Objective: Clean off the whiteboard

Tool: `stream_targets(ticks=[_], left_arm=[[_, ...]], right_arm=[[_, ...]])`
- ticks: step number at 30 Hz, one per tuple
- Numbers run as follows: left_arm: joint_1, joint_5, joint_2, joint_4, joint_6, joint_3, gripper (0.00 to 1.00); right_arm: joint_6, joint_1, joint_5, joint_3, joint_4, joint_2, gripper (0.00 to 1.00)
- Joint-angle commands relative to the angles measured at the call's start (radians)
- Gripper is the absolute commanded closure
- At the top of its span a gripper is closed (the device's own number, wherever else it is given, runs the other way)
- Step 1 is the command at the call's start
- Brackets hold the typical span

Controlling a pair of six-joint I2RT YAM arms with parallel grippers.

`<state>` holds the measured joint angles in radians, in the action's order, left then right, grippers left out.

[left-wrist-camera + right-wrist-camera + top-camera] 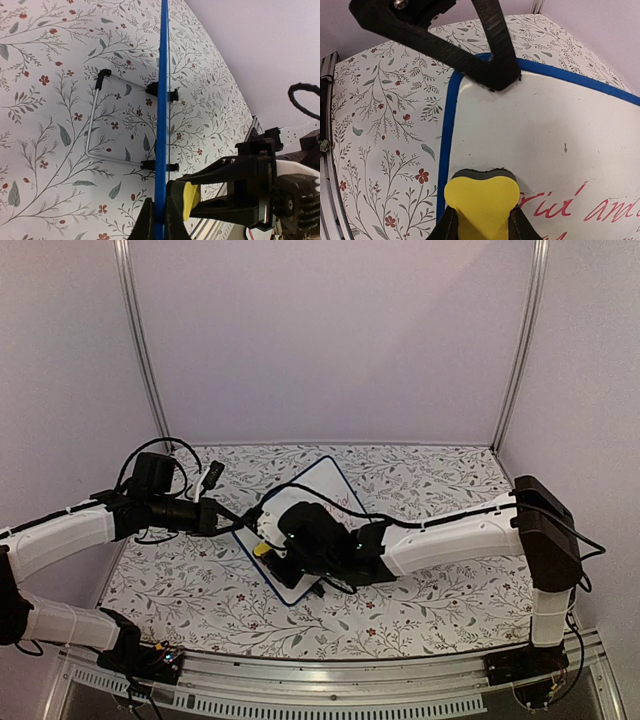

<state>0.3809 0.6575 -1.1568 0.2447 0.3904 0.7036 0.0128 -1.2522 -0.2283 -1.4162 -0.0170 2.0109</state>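
The whiteboard (322, 485) lies tilted on the floral table, white with a dark-blue frame. Red handwriting (560, 207) runs across its face. My left gripper (160, 209) is shut on the board's blue frame (163, 100), seen edge-on in the left wrist view. From the top view it clamps the board's left edge. My right gripper (480, 222) is shut on a yellow eraser (480, 197), whose dark felt face presses on the board near its left frame, just left of the red writing. In the top view, the eraser (262, 550) shows beside the right gripper (275, 548).
A bent wire stand (92, 125) with black feet juts from the back of the board. The floral tablecloth (420, 590) surrounds the board. Purple walls close in the back and sides, and a metal rail (330, 695) runs along the near edge.
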Motion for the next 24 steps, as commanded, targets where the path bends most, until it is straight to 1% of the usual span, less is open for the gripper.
stream_targets(ticks=[1,16,20,24], left_arm=[[-0.01,0.007,0.003,-0.023,0.0,-0.01,1.0],[-0.013,0.012,0.002,-0.027,0.001,-0.01,1.0],[-0.015,0.015,0.001,-0.027,0.001,-0.009,1.0],[-0.015,0.017,0.002,-0.027,0.001,-0.01,1.0]], right_arm=[[-0.006,-0.008,-0.025,0.039,0.002,0.025,0.78],[-0.05,-0.011,-0.009,0.144,0.012,-0.012,0.79],[-0.052,-0.01,-0.011,0.131,0.011,-0.011,0.78],[-0.037,-0.011,-0.027,0.078,0.008,-0.001,0.79]])
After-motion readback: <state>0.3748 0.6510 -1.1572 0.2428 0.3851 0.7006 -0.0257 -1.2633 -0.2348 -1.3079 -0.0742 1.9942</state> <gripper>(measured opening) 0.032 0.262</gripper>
